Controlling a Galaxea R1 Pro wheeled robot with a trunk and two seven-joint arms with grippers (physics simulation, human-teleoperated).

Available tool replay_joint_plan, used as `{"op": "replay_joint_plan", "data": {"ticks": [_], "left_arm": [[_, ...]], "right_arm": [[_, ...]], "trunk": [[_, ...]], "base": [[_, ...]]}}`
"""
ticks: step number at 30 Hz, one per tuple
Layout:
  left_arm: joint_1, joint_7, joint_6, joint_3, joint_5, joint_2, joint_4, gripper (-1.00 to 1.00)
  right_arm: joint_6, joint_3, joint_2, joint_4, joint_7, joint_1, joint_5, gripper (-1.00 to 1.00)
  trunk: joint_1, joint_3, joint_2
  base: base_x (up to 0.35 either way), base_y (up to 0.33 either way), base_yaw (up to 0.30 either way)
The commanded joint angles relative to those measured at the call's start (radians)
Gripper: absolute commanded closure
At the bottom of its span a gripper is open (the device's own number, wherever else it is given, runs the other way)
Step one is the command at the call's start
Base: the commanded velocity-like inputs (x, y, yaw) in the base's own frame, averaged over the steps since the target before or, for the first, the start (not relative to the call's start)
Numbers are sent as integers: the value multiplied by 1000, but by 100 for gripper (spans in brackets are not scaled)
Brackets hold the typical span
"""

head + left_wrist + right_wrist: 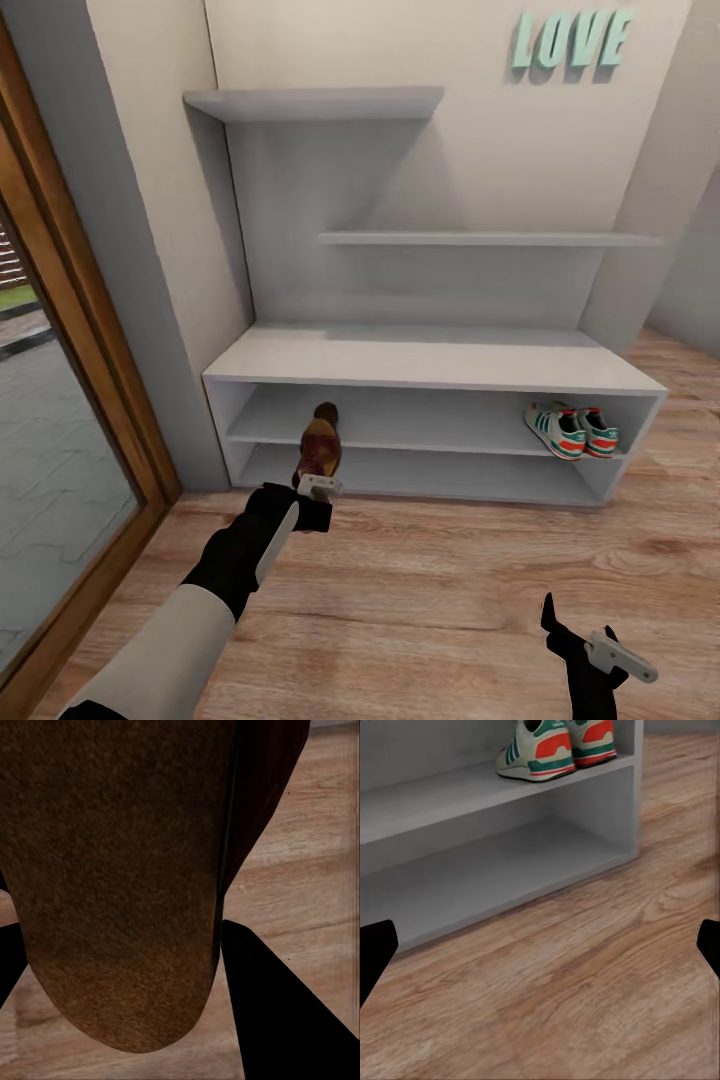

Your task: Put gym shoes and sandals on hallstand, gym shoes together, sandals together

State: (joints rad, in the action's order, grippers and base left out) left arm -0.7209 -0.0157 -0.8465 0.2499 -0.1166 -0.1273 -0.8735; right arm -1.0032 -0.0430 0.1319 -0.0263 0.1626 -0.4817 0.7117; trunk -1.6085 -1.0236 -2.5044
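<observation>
Brown sandal (322, 447) at hallstand (430, 365) shelf edge

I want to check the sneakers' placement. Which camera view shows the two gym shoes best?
The head view: the two gym shoes stand side by side at the right end of the hallstand shelf. The right wrist view shows them closer but cropped.

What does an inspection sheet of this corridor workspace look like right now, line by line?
Surface: wood-plank floor, bare in front of the rack.
Job's things: two gym shoes side by side on the hallstand middle shelf, right end; one sandal held near the left end.
Clutter: nothing seen.
Grippers: left gripper shut on sandal; right gripper open, empty.
Cables: nothing seen.
Surroundings: teal LOVE letters, wood-framed glass door.
</observation>
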Motion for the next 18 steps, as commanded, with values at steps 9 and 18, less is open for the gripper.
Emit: {"op": "replay_joint_plan", "data": {"ticks": [9,18], "left_arm": [[0,3,0,-1,2,0,1,100],[0,3,1,-1,0,0,1,100]], "right_arm": [[0,0,0,0,0,0,0,-100],[0,0,0,0,0,0,0,-100]], "trunk": [[0,0,0],[0,0,0]], "base": [[0,-315,0],[0,-302,0]]}}
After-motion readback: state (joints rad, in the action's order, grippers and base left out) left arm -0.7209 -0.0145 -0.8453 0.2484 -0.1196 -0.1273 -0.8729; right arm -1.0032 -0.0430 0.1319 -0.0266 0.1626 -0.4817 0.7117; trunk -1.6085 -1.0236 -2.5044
